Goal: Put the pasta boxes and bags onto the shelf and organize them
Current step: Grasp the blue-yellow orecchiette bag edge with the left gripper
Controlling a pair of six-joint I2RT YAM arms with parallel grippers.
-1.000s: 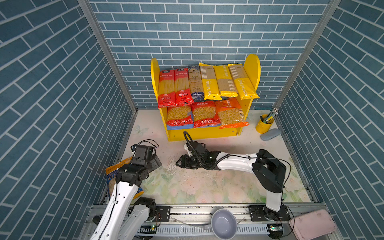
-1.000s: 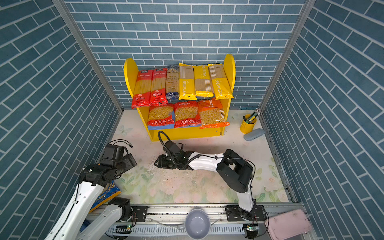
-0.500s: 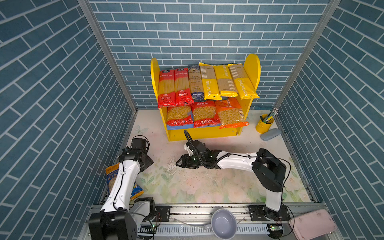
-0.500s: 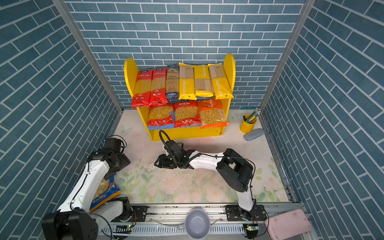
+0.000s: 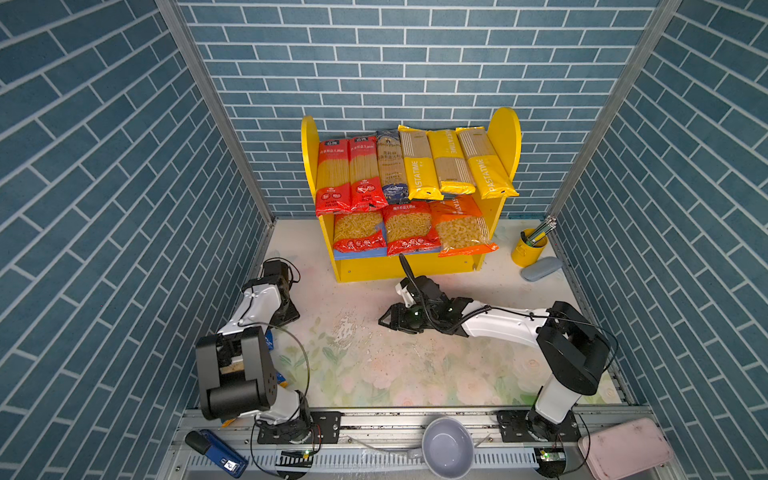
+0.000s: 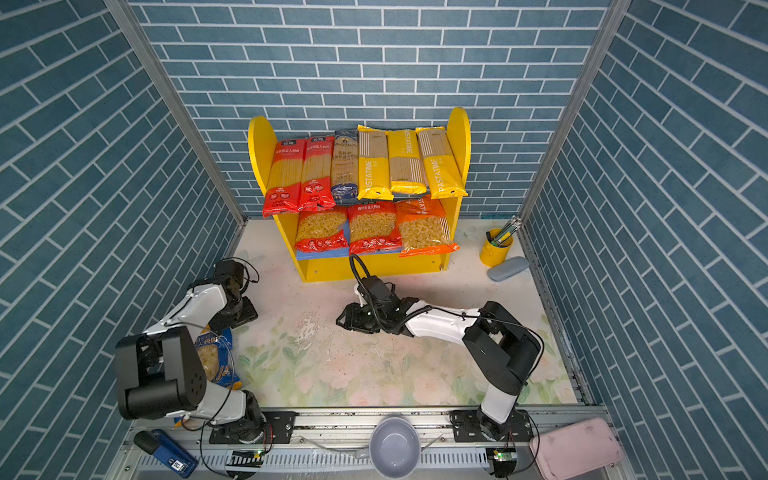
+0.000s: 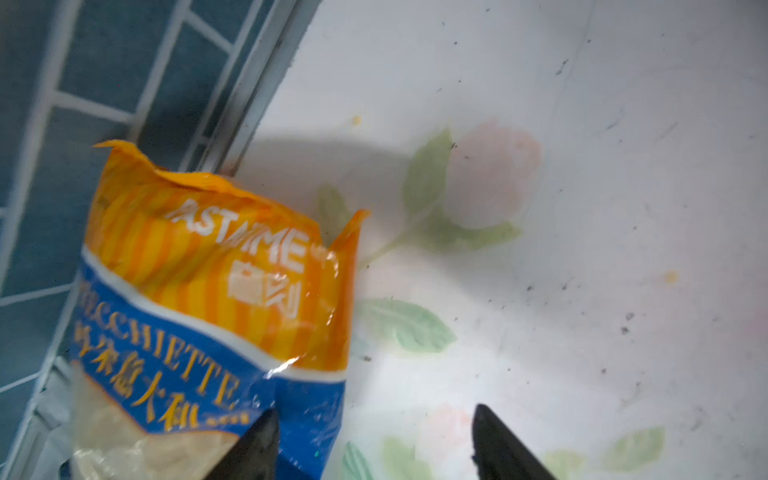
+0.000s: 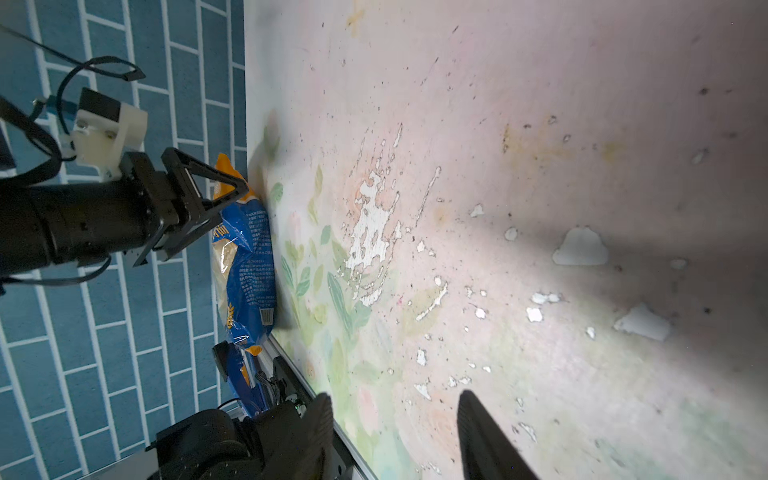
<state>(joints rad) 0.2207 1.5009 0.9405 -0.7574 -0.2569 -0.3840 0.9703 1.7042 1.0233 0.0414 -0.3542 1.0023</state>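
Blue-orange bag (image 6: pixel 216 357) lengthwise along left wall, orange end probably shelfward.

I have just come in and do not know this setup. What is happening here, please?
Two robot arms are stocking a small shelf with pasta packs. Nine packs already sit on it. One blue-orange bag lies on the table by the left wall. The left gripper is at that bag with its jaws apart, and no grip shows. The right gripper is open and empty, low over the middle of the table.
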